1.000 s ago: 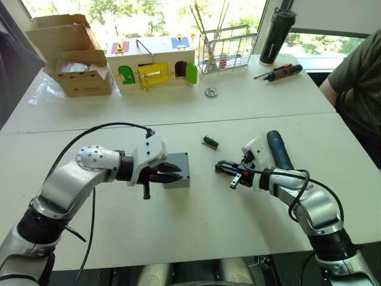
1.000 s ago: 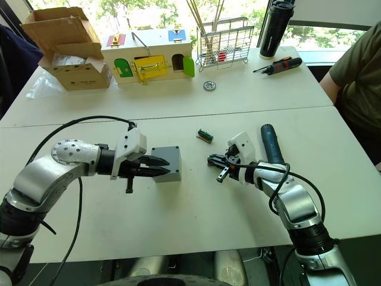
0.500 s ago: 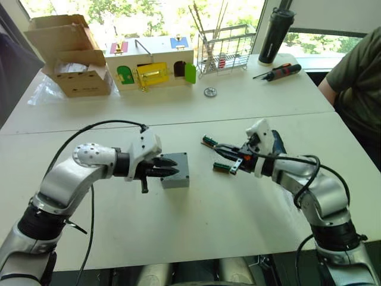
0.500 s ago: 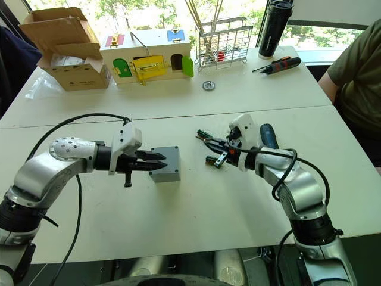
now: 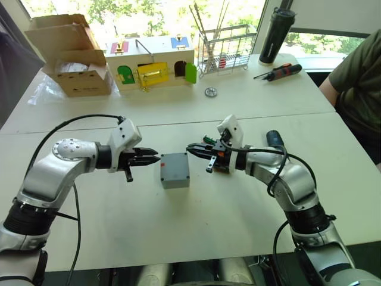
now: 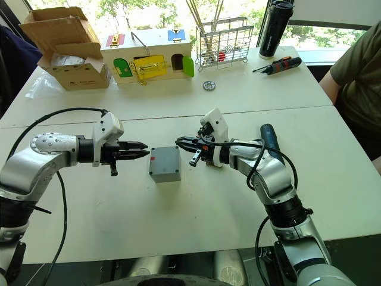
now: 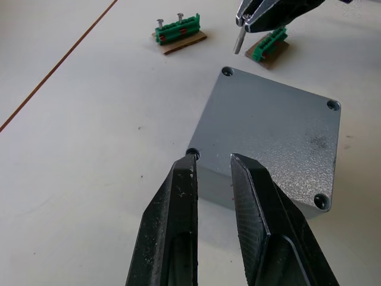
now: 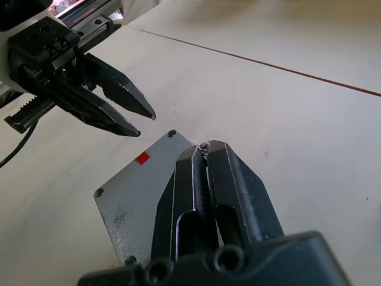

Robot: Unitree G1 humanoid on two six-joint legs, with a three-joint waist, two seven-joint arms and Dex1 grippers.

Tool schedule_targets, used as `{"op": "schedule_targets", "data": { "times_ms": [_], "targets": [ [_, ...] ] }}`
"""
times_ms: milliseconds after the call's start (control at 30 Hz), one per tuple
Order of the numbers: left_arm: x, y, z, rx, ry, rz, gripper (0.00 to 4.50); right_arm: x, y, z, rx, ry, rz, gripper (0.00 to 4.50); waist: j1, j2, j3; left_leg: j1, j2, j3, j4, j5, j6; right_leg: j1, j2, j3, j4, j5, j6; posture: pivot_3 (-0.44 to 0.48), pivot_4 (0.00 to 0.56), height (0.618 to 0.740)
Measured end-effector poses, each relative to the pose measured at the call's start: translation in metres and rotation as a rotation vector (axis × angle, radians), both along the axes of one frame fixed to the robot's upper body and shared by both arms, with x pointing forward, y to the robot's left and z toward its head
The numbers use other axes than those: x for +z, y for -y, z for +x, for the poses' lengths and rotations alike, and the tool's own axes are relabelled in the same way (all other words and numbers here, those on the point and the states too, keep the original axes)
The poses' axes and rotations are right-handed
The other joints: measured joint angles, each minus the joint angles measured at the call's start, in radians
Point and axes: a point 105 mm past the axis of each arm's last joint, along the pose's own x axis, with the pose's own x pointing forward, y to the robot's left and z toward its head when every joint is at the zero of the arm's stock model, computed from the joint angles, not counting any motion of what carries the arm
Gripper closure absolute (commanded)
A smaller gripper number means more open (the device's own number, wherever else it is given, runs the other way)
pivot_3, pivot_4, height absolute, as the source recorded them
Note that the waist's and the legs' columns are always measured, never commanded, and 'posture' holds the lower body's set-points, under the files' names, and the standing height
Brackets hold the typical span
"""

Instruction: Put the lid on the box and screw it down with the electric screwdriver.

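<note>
Between the grippers, the lid (image 5: pixel 175 167) covers the box (image 5: pixel 175 180). Left gripper (image 5: pixel 153 159) parted, empty; right gripper (image 5: pixel 191 148) pinches a screw (image 7: pixel 237 42).

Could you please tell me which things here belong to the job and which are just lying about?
Job: lid, box, electric screwdriver, screw in the right gripper, green screw holder.
Lying about: cardboard box, wooden box, wire rack, black bottle, hand screwdriver.
</note>
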Motion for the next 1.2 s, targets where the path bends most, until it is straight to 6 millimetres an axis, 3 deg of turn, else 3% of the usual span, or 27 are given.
{"op": "schedule_targets", "data": {
  "times_ms": [900,1100,1200],
  "targets": [
    [-0.001,0.004,0.001,0.006,0.010,-0.008,3.61,-0.020,-0.003,0.009,-0.002,-0.012,-0.057,4.41,-0.001,0.000,0.000,0.000,0.000,0.000,0.000,0.000,0.000,0.000,0.000,0.000,0.000,0.000,0.000,0.000,0.150,0.740],
    [-0.002,0.008,0.001,-0.003,0.008,-0.024,3.61,-0.017,-0.003,0.011,-0.002,-0.005,-0.064,1.68,0.000,0.000,0.000,0.000,0.000,0.000,0.000,0.000,0.000,0.000,0.000,0.000,0.000,0.000,0.000,0.000,0.150,0.740],
    [0.001,0.011,0.001,-0.012,0.010,-0.039,3.61,-0.012,0.000,0.011,-0.009,0.003,-0.066,1.68,0.001,0.000,0.000,0.000,0.000,0.000,0.000,0.000,0.000,0.000,0.000,0.000,0.000,0.000,0.000,0.000,0.150,0.740]
  ]
}}
